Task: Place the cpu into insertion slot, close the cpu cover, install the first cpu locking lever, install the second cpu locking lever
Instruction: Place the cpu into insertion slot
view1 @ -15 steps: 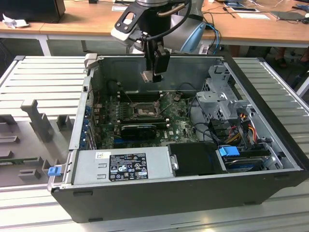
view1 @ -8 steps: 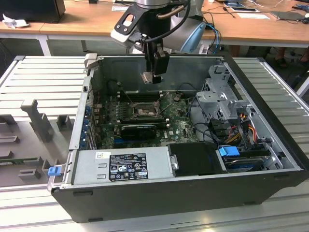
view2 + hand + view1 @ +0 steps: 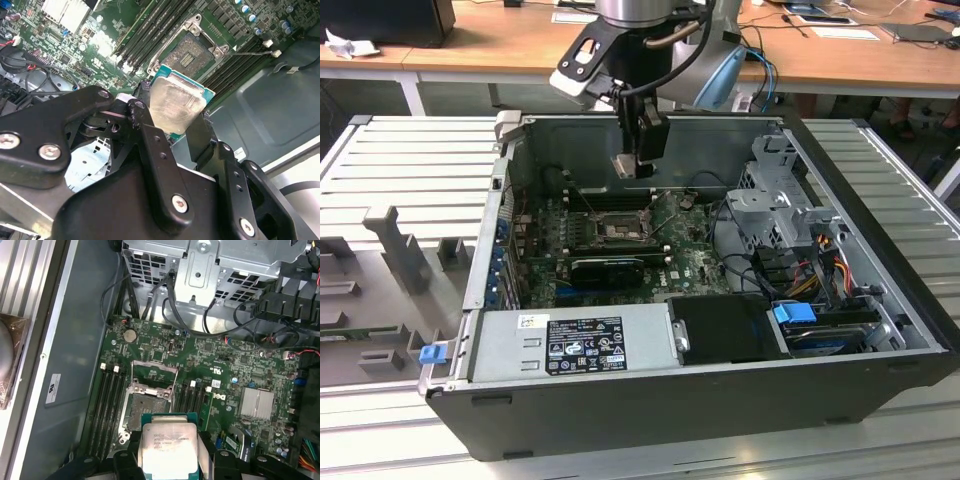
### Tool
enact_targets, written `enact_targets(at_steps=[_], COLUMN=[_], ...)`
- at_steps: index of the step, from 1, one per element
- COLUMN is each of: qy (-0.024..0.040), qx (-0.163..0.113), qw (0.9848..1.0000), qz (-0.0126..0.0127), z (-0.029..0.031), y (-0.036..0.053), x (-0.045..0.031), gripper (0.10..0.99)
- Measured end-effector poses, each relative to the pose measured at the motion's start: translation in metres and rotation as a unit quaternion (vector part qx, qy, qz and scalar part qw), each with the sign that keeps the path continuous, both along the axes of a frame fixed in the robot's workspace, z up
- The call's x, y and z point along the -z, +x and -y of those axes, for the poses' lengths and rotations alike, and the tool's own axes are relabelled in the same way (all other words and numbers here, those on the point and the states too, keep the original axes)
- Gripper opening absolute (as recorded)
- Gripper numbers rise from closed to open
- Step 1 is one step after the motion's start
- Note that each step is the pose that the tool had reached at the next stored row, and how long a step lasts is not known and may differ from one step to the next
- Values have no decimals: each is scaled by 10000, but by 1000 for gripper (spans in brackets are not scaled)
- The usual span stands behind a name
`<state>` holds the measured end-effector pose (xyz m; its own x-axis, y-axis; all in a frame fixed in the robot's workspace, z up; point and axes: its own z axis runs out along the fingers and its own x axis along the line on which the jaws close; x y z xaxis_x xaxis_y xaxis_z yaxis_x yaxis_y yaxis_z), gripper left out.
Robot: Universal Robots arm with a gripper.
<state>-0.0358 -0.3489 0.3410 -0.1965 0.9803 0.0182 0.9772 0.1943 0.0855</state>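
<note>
My gripper [image 3: 638,160] is shut on the cpu [image 3: 625,165], a flat square chip with a pale metal top, and holds it by two opposite edges above the motherboard. In both wrist views the cpu [image 3: 175,105] [image 3: 167,450] sits between the black fingers [image 3: 145,120]. The insertion slot [image 3: 145,410] [image 3: 191,52] lies bare below and a little ahead of the chip. The cpu cover [image 3: 153,364] stands swung open at the slot's far side. A thin metal lever [image 3: 150,55] sticks up beside the slot.
The open case [image 3: 880,290] holds a power supply [image 3: 575,340], a drive cage [image 3: 780,205] with cables, a graphics card [image 3: 610,268] and a heat sink [image 3: 257,404]. Black memory slots [image 3: 107,400] flank the socket. Grey fixtures [image 3: 405,250] stand at the exterior view's left.
</note>
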Motion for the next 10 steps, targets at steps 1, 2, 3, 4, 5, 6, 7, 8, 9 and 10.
enact_targets(at_steps=[1,2,3,4,5,6,7,8,9,10], qy=[0,0,0,0,0,0,0,0,0,0], qx=[0,0,0,0,0,0,0,0,0,0], qw=[10000,10000,10000,10000,10000,10000,10000,10000,10000,10000], qz=[0,0,0,0,0,0,0,0,0,0], z=[0,0,0,0,0,0,0,0,0,0], y=[0,0,0,0,0,0,0,0,0,0], x=[5,10,17,22,28,31,39,45,50,57], gripper=[529,529,529,529,529,529,529,529,529,529])
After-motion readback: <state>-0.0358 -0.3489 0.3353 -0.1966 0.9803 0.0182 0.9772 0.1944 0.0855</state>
